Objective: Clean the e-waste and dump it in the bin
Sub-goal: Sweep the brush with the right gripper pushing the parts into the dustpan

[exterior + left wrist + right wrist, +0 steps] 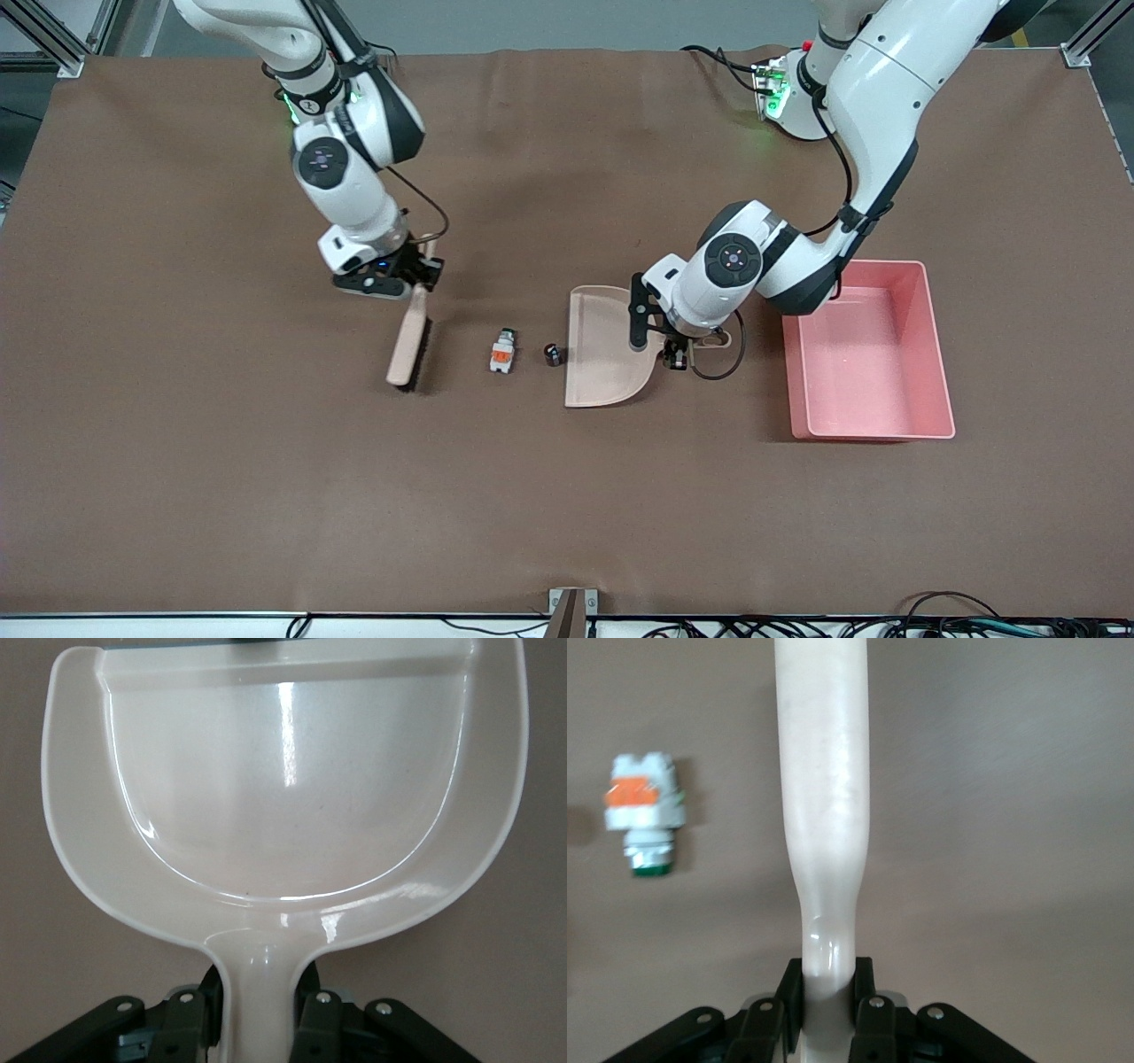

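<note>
While held ready for a sweep: brush, e-waste, dustpan, bin.

Right gripper [423, 268] clenched on brush [410, 338] handle, bristles down beside white block [502, 350], long axis toward front camera. Black cylinder [553, 354] just before dustpan [602, 354] mouth, block's length running parallel to that lip. Left gripper [678, 347] clamped on dustpan handle, pan flat, mouth facing both pieces, probably to catch them. Pink bin [939, 354] beside dustpan, toward left arm's end.

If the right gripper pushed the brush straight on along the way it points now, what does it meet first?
Probably nothing: the right gripper, shut on the brush, points along bare table. The white block lies off to the side.
</note>
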`<state>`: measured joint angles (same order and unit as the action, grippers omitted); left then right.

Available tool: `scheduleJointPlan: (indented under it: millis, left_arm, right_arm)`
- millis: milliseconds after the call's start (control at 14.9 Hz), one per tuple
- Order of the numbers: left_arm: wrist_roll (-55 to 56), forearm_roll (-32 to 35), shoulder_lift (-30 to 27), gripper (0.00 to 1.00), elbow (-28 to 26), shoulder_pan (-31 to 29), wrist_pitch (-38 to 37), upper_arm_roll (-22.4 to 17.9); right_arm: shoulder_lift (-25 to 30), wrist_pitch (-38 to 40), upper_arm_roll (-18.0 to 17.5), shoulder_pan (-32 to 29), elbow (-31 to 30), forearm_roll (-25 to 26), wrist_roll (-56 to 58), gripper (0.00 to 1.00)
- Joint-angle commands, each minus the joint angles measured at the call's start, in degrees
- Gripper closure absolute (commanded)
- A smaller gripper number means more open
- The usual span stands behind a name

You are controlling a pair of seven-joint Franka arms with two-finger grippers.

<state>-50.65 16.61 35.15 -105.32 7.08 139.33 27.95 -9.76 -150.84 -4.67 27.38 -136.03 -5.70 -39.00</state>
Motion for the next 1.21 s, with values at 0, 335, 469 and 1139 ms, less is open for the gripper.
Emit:
scheduleJointPlan:
  millis: [0,335,469,1139]
  left_arm:
    - [4.7,4.2,1.1,0.83,1.4,1.2,-1.0,-0.2]
    - [10.7,10.6,1.7,0.83,0.9,1.3,-0.8,-0.1]
    - [10.7,11.0,1.7,0.83,1.0,1.7,-0.8,-0.1]
    - [10.7,11.1,2.3,0.83,1.6,3.6,-0.6,-0.1]
  right_arm:
    - [-4.9,0.5,0.7,3.7,5.8,-0.9,-4.2,1.00]
    - [-7.0,1.5,0.6,5.8,7.5,-0.9,-5.4,1.00]
    - [-7.0,2.2,0.7,7.4,8.4,-0.9,-7.2,1.00]
    - [-12.8,4.2,0.8,13.1,16.8,-0.8,-14.5,1.00]
